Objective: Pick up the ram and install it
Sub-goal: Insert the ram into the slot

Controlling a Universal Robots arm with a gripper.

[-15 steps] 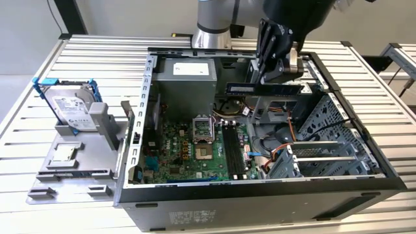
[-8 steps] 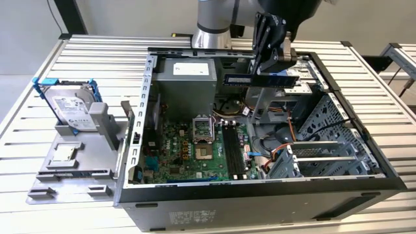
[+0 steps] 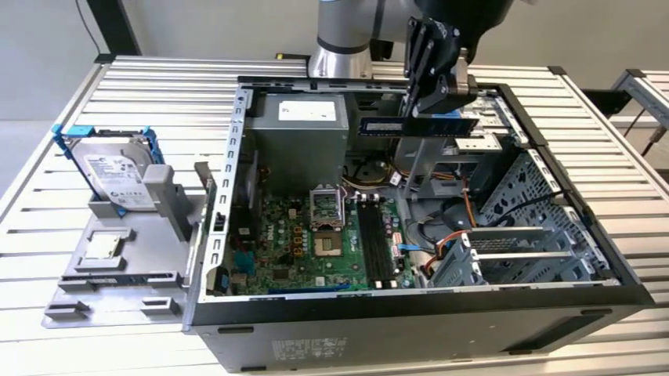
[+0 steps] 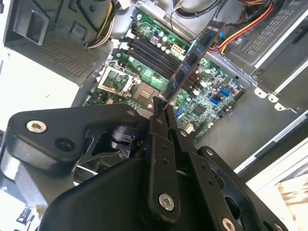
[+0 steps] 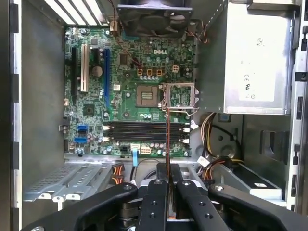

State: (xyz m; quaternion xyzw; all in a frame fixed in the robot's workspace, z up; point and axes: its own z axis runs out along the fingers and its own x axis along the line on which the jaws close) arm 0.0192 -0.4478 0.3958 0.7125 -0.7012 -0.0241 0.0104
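Gripping ram (image 3: 397,125), hand (image 3: 443,110) seemingly above motherboard (image 3: 313,235)

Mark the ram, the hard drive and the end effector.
ram (image 3: 395,125), exterior view, on its free end toward that view's left.
hard drive (image 3: 110,168), exterior view, on its silver top face.
end effector (image 5: 168,168), first wrist view, between the fingertips clamping the ram.

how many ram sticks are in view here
1. The ram is clamped in the gripper, held above the open case, over the motherboard. The black slots look empty, but parts of the case are hidden.
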